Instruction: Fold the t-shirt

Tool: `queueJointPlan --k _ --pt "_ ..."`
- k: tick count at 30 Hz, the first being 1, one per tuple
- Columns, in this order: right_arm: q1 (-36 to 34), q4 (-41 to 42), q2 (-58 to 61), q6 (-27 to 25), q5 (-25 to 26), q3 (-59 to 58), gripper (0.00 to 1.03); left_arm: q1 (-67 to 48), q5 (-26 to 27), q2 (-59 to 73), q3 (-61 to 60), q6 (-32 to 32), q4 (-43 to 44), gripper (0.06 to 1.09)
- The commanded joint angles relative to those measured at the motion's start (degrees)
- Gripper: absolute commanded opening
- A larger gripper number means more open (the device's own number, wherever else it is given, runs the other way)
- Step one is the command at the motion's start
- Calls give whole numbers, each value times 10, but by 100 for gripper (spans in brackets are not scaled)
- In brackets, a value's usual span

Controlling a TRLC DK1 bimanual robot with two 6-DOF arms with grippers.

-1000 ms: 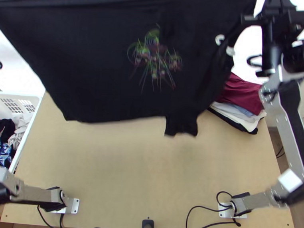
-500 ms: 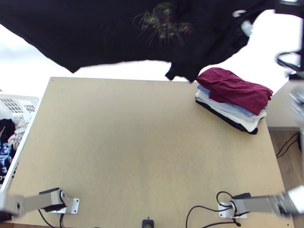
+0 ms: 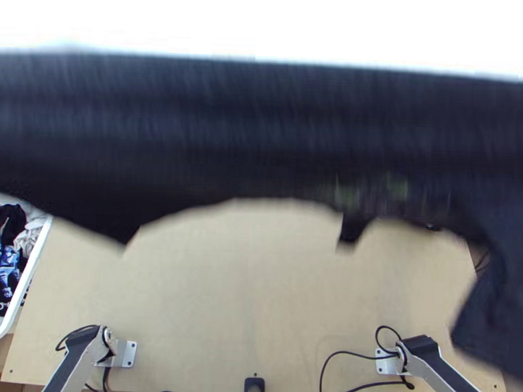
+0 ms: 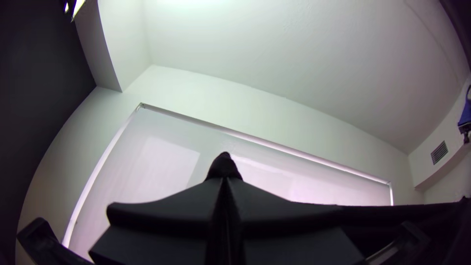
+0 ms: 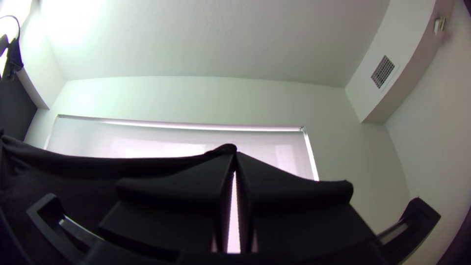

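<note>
Stretching across the top view, one black t-shirt (image 3: 195,125), soft and blurred, hangs above the one pale, smooth wooden table (image 3: 244,291), its lower edge in uneven scallops. One white basket (image 3: 29,276) stands beside the table, holding crumpled clothes (image 3: 6,221).

In the left wrist view, the left gripper (image 4: 224,179) has its two wide, flat fingers pressed together, pinching a small, rounded tuft of the shirt.

In the right wrist view, the right gripper (image 5: 235,154) nips the shirt's edge between two tapered fingertips; one slatted vent (image 5: 383,72) sits above.

Left gripper (image 4: 224,180) and right gripper (image 5: 235,153) each have 2 fingers (image 4: 167,211) closed together.
</note>
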Motion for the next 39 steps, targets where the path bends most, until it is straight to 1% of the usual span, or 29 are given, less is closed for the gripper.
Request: queueJointPlan --k 1,3,5,8,11,16,19,22,24,29,31,34,39 --pt "-6 -26 -20 6 20 -8 3 5 -17 -9 -15 -2 -21 10" --pt "-7 -41 -38 25 20 -38 3 5 -17 -20 -37 0 -35 9" --pt "-10 -46 -63 43 20 -94 3 5 -16 -38 -83 5 -33 10" --pt "-11 -40 -107 69 20 -197 3 5 -16 -60 -157 10 -27 9" --pt "-10 -30 -156 104 20 -327 3 5 -15 -85 -244 16 -10 9" --pt "5 25 -224 154 20 -538 3 3 -11 -124 -410 30 48 9" --pt "11 67 -239 175 20 -630 3 3 -11 -130 -493 32 74 9" --pt "26 119 -232 182 20 -702 3 0 -11 -123 -561 36 100 10" --pt "37 146 -214 187 20 -734 3 -4 -11 -115 -604 38 120 10" --pt "38 238 -149 191 20 -783 3 -31 -11 -75 -691 47 190 9" --pt "35 260 -117 192 18 -792 3 -43 -12 -48 -706 53 201 9" --pt "32 304 -67 197 15 -806 3 -52 -17 -5 -724 56 242 9" --pt "24 354 18 222 10 -810 3 -53 -18 67 -730 57 304 9"
